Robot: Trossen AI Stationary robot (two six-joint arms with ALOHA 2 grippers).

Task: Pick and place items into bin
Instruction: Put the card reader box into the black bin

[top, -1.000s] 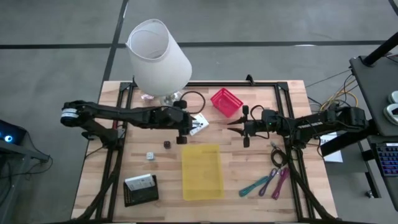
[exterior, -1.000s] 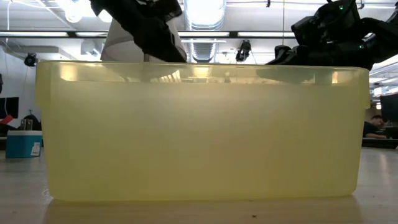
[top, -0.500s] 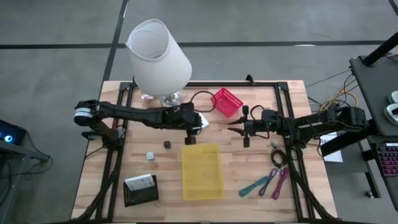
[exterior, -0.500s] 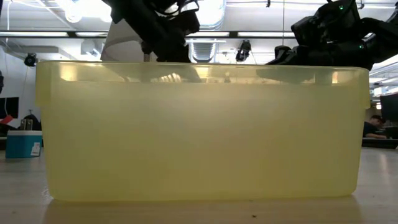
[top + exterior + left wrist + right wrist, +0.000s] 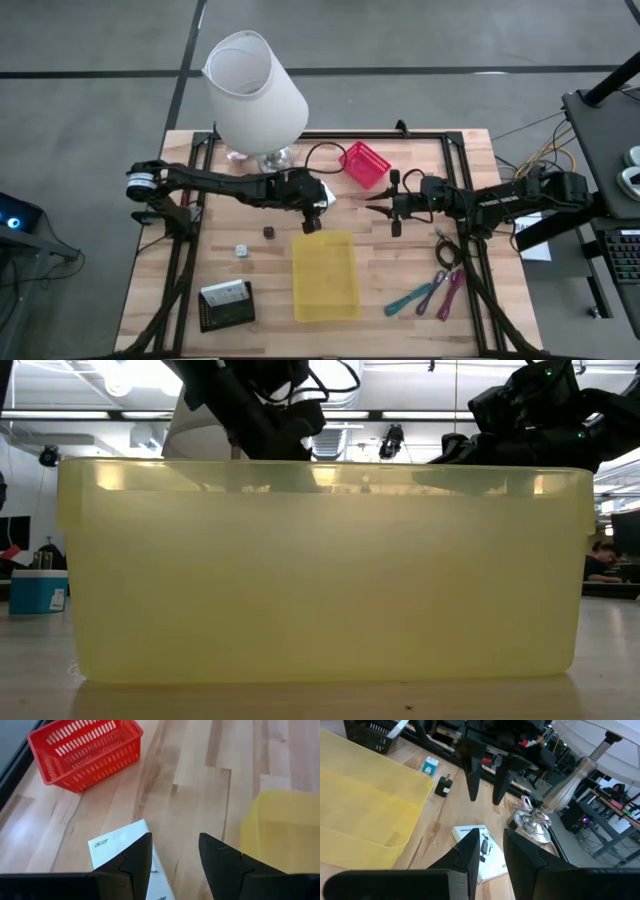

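Near the middle of the desk [image 5: 420, 330], the left gripper [image 5: 311, 222] hangs just past the far left corner of the yellow bin [image 5: 325, 276], its two fingers parted with nothing between them. In the left wrist view a white card [image 5: 125, 854] lies flat on the wood directly under those fingers, well clear of the bin's rim, with bare planks between it and the red basket [image 5: 363, 164]. The right gripper [image 5: 393, 210] waits level with the bin's far right corner, well apart from the rim; its fingers stand a little apart and hold nothing. Between the two grippers is a strip of bare wood beyond the bin's far edge.

Off the bin's left side a small dark cube [image 5: 268, 232] and a small white cube [image 5: 241, 250] sit apart on bare wood, and a black crate [image 5: 226, 305] stands near the desk's front left corner. Off the bin's right side, teal strips [image 5: 410, 299] and pink-purple strips [image 5: 447, 295] lie slanted near the front right corner, close to the black frame rail. A black cable [image 5: 312, 156] loops at the left gripper.
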